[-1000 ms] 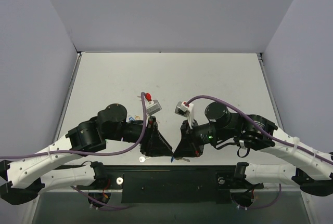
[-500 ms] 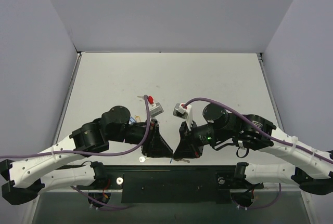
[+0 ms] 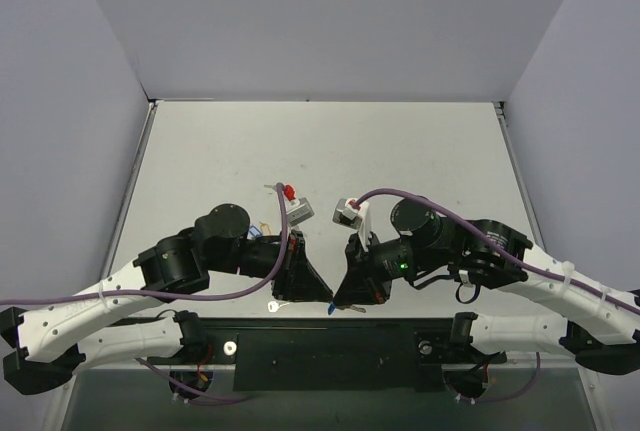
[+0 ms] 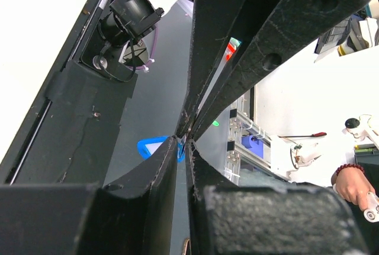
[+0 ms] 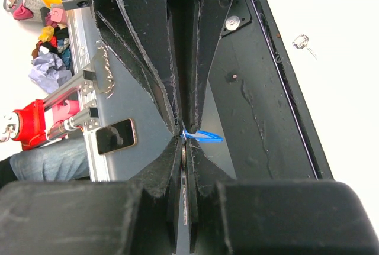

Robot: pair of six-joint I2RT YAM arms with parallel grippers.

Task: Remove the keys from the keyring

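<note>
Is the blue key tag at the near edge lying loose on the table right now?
No, the left wrist view shows the blue tag pinched by one end in the shut left end effector.

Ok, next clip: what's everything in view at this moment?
table: one, pale grey, under everything
blue key tags: two, bright blue with pale window, one at the near edge, pinched by the left claw, one beside the left arm
silver keys: two, silver, one lying loose left of the held tag, apart from it, one in the right claw
orange bit: one, orange, beside the left arm, too small to identify
purple cables: two, purple, one along each arm
left claw: one, black, shut on a tag
right claw: one, black, shut on a key, facing the left one
</note>
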